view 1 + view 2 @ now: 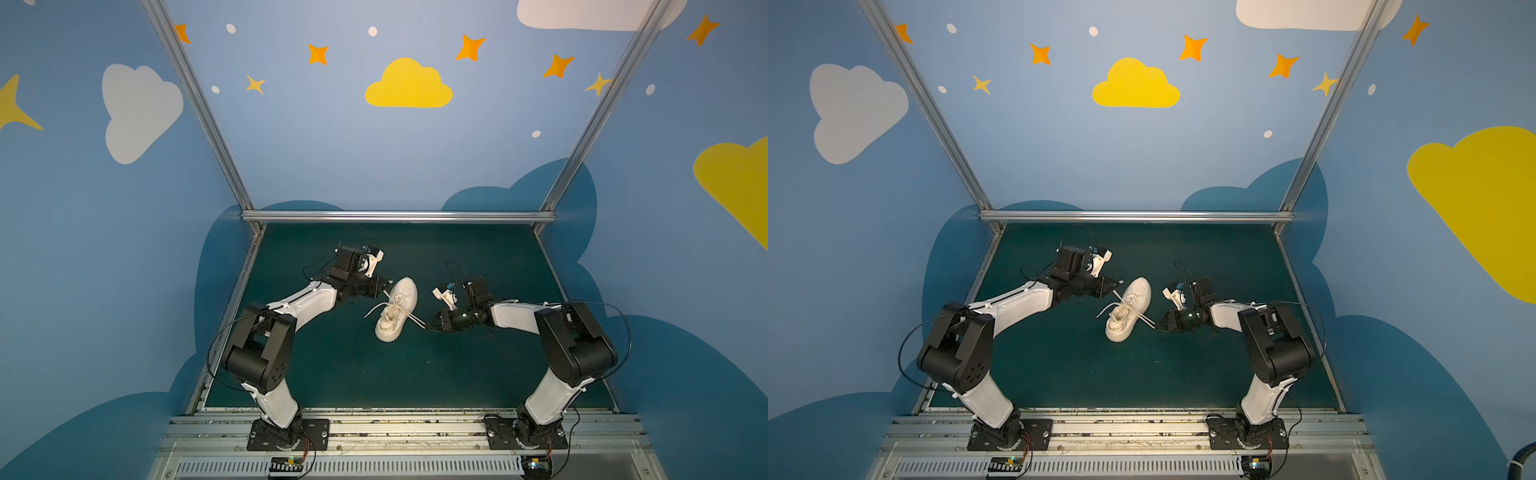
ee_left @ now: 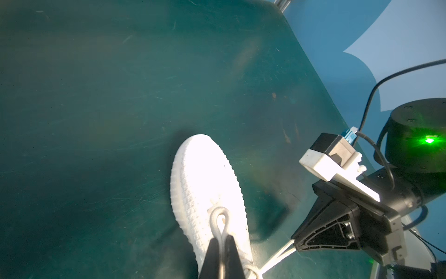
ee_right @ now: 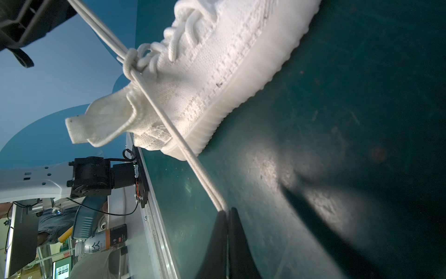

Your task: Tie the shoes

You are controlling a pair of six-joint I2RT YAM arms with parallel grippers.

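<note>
A cream-white knit sneaker (image 1: 397, 309) lies mid-floor on a scuffed dark green mat (image 1: 353, 374), its toe toward the far aluminium rail (image 1: 399, 216). Blue walls (image 1: 332, 166) painted with clouds and stars enclose the cell. At the shoe's left, the left gripper (image 2: 222, 239) is clamped on a lace loop (image 2: 212, 221). At the near right, the right gripper (image 3: 226, 212) pinches a doubled lace (image 3: 180, 145) drawn taut.

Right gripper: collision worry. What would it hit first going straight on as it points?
The right gripper would likely meet the shoe at its heel-end sole, along the lace it holds; depth unclear.
</note>
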